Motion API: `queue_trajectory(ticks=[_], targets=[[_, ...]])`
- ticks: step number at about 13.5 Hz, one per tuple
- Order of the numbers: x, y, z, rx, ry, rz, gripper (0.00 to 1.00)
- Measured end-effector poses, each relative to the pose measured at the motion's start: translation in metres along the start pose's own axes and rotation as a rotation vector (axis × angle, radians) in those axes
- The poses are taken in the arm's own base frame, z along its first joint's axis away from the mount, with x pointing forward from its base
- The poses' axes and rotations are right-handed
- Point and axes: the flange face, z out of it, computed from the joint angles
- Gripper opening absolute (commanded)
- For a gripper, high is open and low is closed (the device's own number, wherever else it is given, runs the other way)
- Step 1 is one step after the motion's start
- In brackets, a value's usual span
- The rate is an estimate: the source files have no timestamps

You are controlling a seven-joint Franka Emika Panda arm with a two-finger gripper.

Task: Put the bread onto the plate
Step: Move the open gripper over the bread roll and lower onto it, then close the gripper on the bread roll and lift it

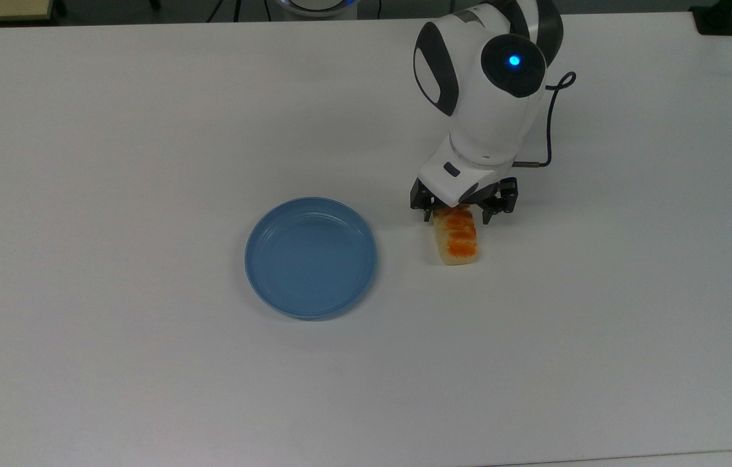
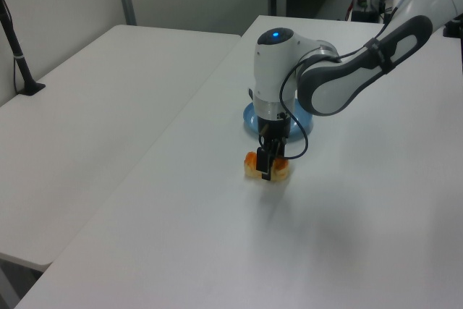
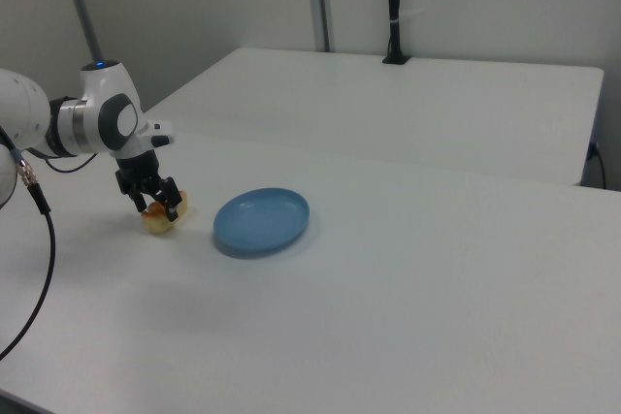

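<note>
Straddling the bread, the gripper stands low over the loaf's far end in the top view, 1 finger on each long side, set wide and not yet pressed against the cream flanks. Item 1, bread: lying flat on the white table, orange segmented top up; its near end projects past the gripper toward the top view's bottom edge. In the left view the fingers come down in front of the bread, hiding its middle. In the right view the loaf sits directly beneath the gripper. Item 2, plate: light blue, round, nothing on it; placed to the gripper's side, toward the top view's left, near but apart from the bread, a strip of bare table between them. In the left view the plate lies behind the arm; in the right view the plate lies toward the right view's right of the gripper. Progress, by judgement: approach and descent look complete; grasp not yet made. Remaining: close on the loaf, lift, carry sideways over the rim, set down, release. Markings: no brand, label or readable writing on arm, bread or plate; 1 blue light glows on the arm's joint.
</note>
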Motion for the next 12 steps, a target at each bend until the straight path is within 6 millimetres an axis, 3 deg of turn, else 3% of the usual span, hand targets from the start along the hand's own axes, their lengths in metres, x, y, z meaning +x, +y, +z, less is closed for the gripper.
queue_trajectory(ticks=[3, 4, 12], targets=[[0.002, 0.003, 0.002, -0.023, 0.010, -0.012, 0.38], [0.002, 0.003, 0.001, -0.032, 0.015, -0.019, 0.29], [0.014, 0.000, -0.031, -0.016, 0.070, -0.025, 0.27]])
